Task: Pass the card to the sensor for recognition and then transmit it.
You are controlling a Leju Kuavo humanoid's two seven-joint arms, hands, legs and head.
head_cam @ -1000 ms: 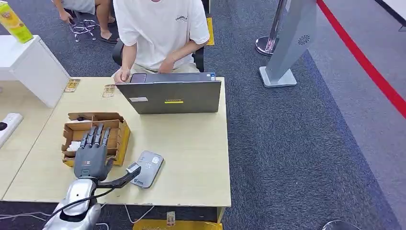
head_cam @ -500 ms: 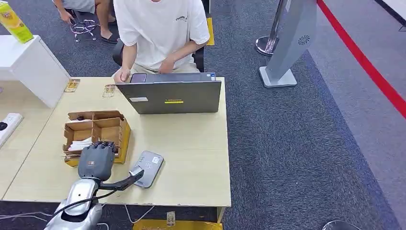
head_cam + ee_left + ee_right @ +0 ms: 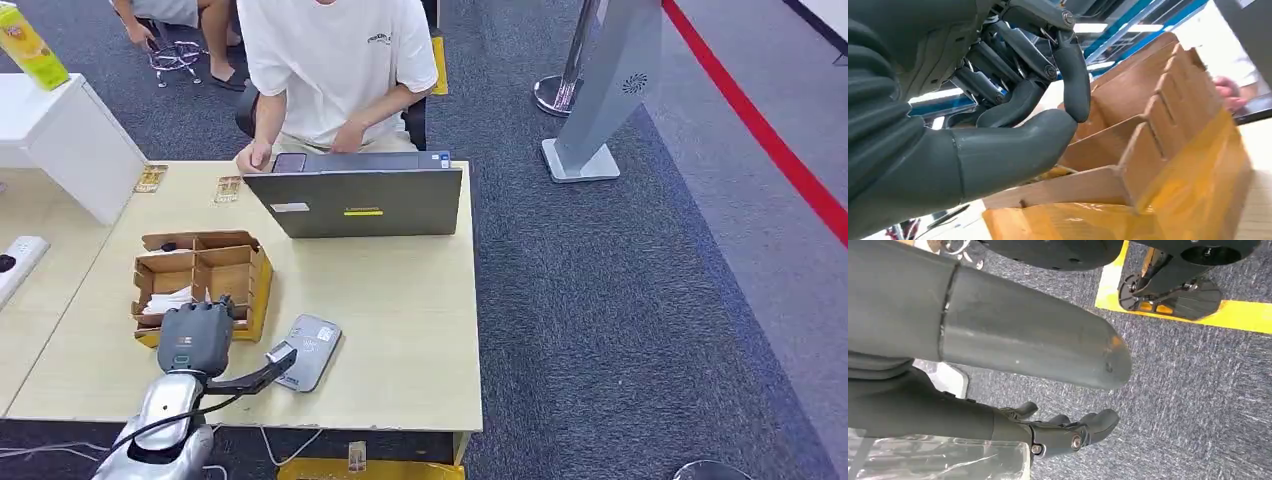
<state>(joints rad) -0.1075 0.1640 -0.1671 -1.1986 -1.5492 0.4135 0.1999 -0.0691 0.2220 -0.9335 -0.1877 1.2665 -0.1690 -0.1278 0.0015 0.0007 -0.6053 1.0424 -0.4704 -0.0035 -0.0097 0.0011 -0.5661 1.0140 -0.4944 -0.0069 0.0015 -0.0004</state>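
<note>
- Left hand [image 3: 197,338]: hovers over the near edge of the cardboard box [image 3: 240,270], fingers curled in. In the left wrist view the thumb meets a fingertip [image 3: 1075,107]; no card is visible between them, so I cannot tell whether it pinches anything.
- Card [image 3: 170,300]: pale cards lie in the box compartment just beyond and left of the hand; judged not yet lifted.
- Sensor [image 3: 308,352]: grey reader lying flat on the table [image 3: 400,300], just right of the hand, apart from it.
- Right hand [image 3: 1063,432]: hangs toward the carpet, fingers extended, holding nothing.
- Progress: early stage. Pickup unconfirmed; presenting the card to the sensor and handing it on remain outstanding.
</note>
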